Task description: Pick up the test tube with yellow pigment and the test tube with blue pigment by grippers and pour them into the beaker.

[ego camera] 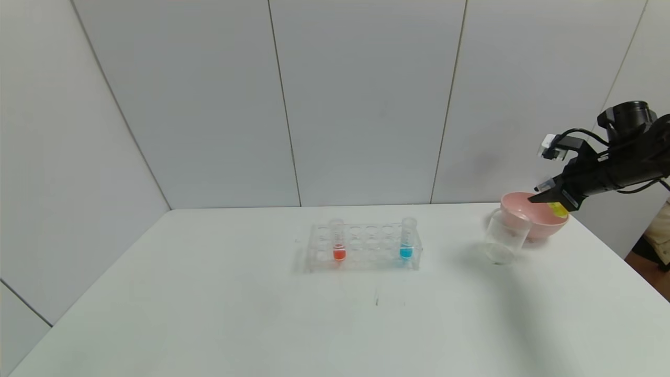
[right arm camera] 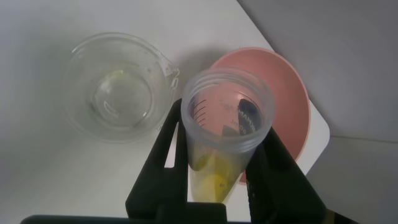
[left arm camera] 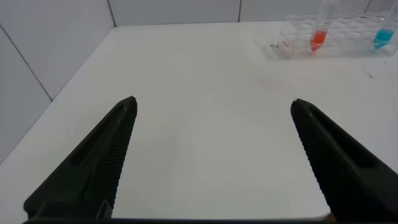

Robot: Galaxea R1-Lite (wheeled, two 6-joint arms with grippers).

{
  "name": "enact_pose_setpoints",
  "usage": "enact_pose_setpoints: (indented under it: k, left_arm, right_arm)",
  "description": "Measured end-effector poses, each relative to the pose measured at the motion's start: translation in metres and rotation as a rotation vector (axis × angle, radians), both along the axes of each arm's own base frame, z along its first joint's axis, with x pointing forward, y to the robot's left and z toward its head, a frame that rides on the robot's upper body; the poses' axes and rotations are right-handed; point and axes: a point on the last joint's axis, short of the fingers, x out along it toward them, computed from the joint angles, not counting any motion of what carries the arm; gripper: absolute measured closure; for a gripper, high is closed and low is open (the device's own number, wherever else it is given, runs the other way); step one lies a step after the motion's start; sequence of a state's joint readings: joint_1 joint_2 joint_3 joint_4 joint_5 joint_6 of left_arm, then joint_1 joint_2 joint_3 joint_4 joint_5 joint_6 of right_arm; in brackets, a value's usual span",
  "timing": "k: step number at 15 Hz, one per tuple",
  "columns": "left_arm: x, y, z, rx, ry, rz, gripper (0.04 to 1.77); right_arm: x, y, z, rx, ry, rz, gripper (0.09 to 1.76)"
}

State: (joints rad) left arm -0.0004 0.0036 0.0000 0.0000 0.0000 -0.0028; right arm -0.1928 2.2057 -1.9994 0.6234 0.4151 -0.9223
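Head view, right gripper: raised at the far right of the table, above the pink bowl, fingers pinched onto the test tube with yellow pigment.
Head view, yellow tube: held tilted between the fingers, yellow end showing just above the bowl's rim.
Head view, beaker: clear, standing on the table, just in front of and left of the bowl, below and left of the held tube.
Head view, rack: clear, many-holed, mid-table, well apart from the beaker.
Head view, test tube with blue pigment: upright in the right end of the rack, cyan liquid in the lower end.
Head view, red-orange tube: upright near the left end of the rack.
Left wrist view, left gripper: raised above bare table, fingers spread wide, nothing between them.
Left wrist view, rack: far off, with the red-orange tube and the blue tube standing in it.
Right wrist view, right gripper: two black fingers clamped on either side of the yellow tube, open mouth facing the camera, yellow liquid pooled at the far end.
Right wrist view, beaker: beside the tube's mouth, spout turned toward the bowl.
Right wrist view, pink bowl: behind the tube, near the table's corner, just beside the beaker.
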Motion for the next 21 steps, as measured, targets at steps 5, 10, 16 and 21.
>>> enact_pose_setpoints:
  k: [5,10,16,21]
  left_arm:
    - [0.0,0.0,0.0,0.0,0.0,0.0,0.05]
    - [0.0,0.0,0.0,0.0,0.0,0.0,0.05]
    - [0.0,0.0,0.0,0.0,0.0,0.0,0.05]
    - [0.0,0.0,0.0,0.0,0.0,0.0,0.05]
  right_arm:
    - [-0.01,0.004,0.006,-0.159,0.022,0.04,1.26]
    - [-0.02,0.01,0.011,-0.279,0.081,0.041,1.26]
    - [-0.021,0.031,0.009,-0.353,0.134,0.059,1.26]
    - [-0.02,0.038,0.005,-0.463,0.164,0.055,1.26]
